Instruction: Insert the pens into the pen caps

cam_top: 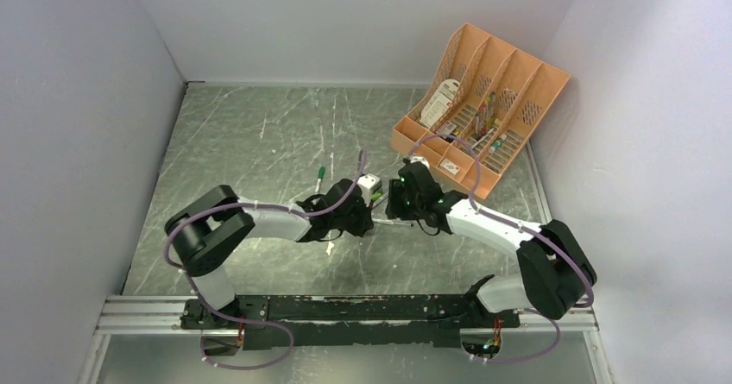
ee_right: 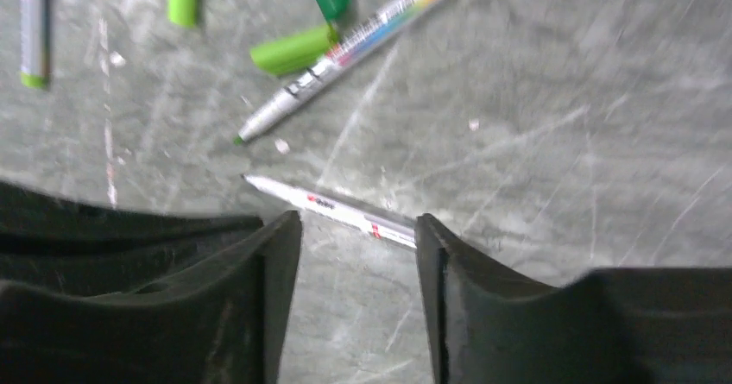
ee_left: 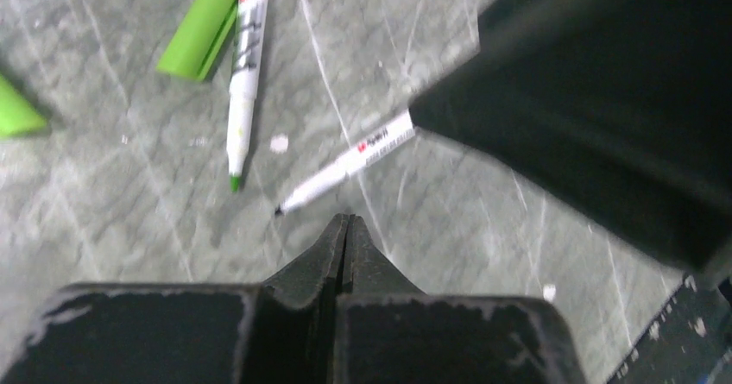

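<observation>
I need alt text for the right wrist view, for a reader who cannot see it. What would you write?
The open right gripper hangs over a scratched grey table, where an uncapped white pen lies slantwise at its fingertips. Farther away lie another uncapped pen and a light green cap beside it.

The left arm (cam_top: pixel 268 220) and right arm (cam_top: pixel 488 222) bend inward, wrists nearly meeting mid-scene. The left end effector (ee_left: pixel 345 222) has its fingers pressed together; the right end effector (ee_right: pixel 358 224) hangs low, jaws parted.
</observation>
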